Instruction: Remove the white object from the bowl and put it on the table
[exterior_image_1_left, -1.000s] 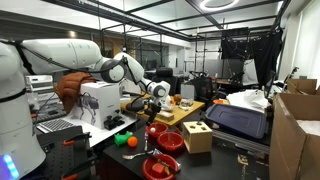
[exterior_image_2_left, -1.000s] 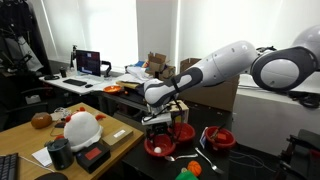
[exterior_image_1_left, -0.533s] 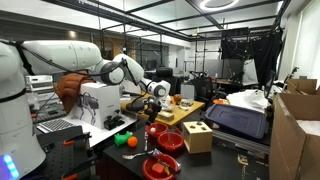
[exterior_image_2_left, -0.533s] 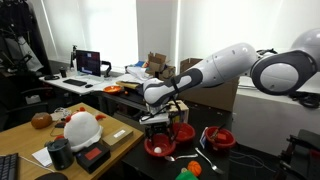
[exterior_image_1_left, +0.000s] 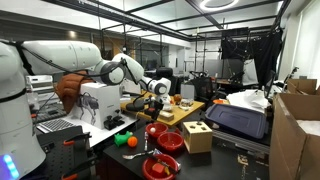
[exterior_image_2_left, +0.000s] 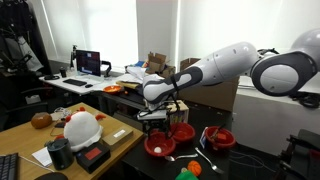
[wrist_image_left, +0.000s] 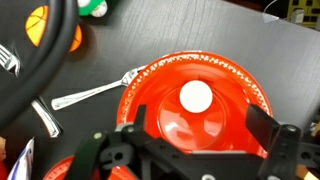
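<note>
At the centre of the wrist view, the white object (wrist_image_left: 195, 96) lies in the middle of a red bowl (wrist_image_left: 228, 72) that stands on the dark counter (wrist_image_left: 200, 25). The hand (wrist_image_left: 198, 135) fills the lower edge of that frame, its two black fingers (wrist_image_left: 264, 134) spread fully wide to either side of the white object, gripping nothing. In an exterior view the hand (exterior_image_2_left: 160, 121) hangs just above the bowl (exterior_image_2_left: 158, 147), apart from it. A silver fork (wrist_image_left: 95, 93) lies left of the bowl, tines close against its rim. A small orange ball (wrist_image_left: 37, 18) sits in the upper left corner.
</note>
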